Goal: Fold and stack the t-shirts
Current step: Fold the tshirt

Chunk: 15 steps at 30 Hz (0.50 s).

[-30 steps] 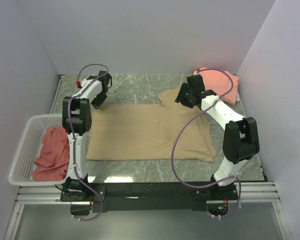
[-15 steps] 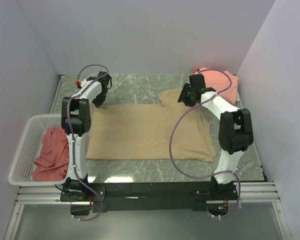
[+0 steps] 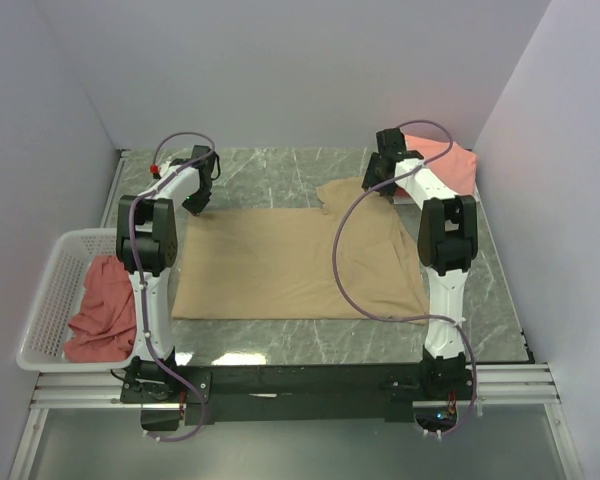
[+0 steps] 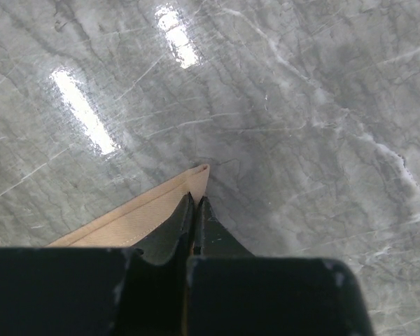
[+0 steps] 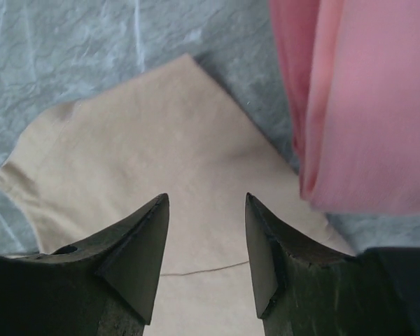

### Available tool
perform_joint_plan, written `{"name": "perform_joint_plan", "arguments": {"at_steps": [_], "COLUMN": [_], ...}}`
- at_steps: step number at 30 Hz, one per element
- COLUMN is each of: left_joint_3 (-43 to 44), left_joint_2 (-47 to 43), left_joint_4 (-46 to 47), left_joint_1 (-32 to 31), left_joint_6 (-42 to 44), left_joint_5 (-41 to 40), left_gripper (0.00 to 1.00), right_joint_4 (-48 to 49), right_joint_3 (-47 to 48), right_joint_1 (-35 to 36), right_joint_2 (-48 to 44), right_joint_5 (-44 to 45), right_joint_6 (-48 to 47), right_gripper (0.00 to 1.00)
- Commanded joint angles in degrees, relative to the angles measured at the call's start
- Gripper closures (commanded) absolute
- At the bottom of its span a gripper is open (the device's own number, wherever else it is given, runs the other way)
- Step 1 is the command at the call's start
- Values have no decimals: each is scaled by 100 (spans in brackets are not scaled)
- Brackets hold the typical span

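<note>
A tan t-shirt (image 3: 290, 265) lies spread flat on the marble table. My left gripper (image 3: 194, 208) is at its far left corner. In the left wrist view that gripper (image 4: 196, 199) is shut, and the tan t-shirt's hemmed corner (image 4: 147, 213) pokes out past the tips. My right gripper (image 3: 376, 187) hovers open over the shirt's far right sleeve. In the right wrist view the tan cloth (image 5: 147, 147) fills the gap of the right gripper (image 5: 206, 199). A folded pink t-shirt (image 5: 364, 105) lies just to the right of it.
The pink t-shirt (image 3: 450, 165) sits in the back right corner by the wall. A white basket (image 3: 42, 300) at the left table edge holds a crumpled red t-shirt (image 3: 105, 305). Walls close in the table at the back and on both sides.
My left gripper has shut on the tan shirt's corner. The right arm has stretched out and carried its open gripper farther back, toward the pink shirt.
</note>
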Motion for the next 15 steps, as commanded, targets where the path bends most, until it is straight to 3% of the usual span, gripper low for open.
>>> {"name": "perform_joint_plan", "arguments": {"at_steps": [1, 12, 15], "left_joint_3": [-184, -193, -176], "left_joint_2": [-280, -324, -333], "left_joint_4": [25, 87, 69], "left_joint_1": [32, 68, 68], "left_joint_6": [159, 229, 220], "left_joint_5": [218, 306, 314], "left_gripper": [99, 99, 99], "right_joint_4": [-406, -1188, -1426], "right_joint_3": [527, 1800, 1986], "right_joint_1": [-139, -254, -280], "right_joint_2": [231, 1189, 1321], "right_joint_5": [350, 165, 192], "right_joint_6": [-274, -451, -415], "right_gripper": [46, 46, 51]}}
